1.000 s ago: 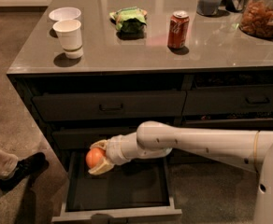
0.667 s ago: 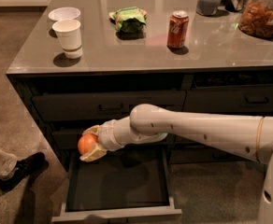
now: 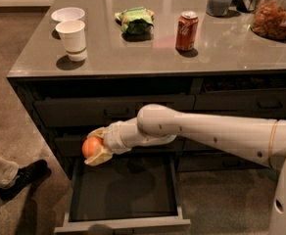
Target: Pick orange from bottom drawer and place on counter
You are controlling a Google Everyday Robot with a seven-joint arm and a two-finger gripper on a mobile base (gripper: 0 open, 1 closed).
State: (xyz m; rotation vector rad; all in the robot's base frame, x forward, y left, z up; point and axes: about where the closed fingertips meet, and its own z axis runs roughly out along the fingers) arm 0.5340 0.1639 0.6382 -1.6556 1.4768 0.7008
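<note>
The orange [image 3: 90, 147] is gripped in the gripper [image 3: 96, 148], above the open bottom drawer [image 3: 123, 224]; the counter [image 3: 133, 53] is found at twelve o'clock, beyond its front edge.

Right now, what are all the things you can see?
counter: one, glossy grey-brown, over dark drawers
paper cup: one, white, counter's left side
bowl: one, white, behind the cup
snack bag: one, green, middle of counter
soda can: one, red, right of the bag
jar: one, clear, orange-brown snacks inside, far right
bottom drawer: one, dark grey, pulled open
shoe: one, black, floor at left
orange: one, orange, above the drawer's left side
arm: one, white, reaching from right
claw: one, cream, shut on the orange
</note>
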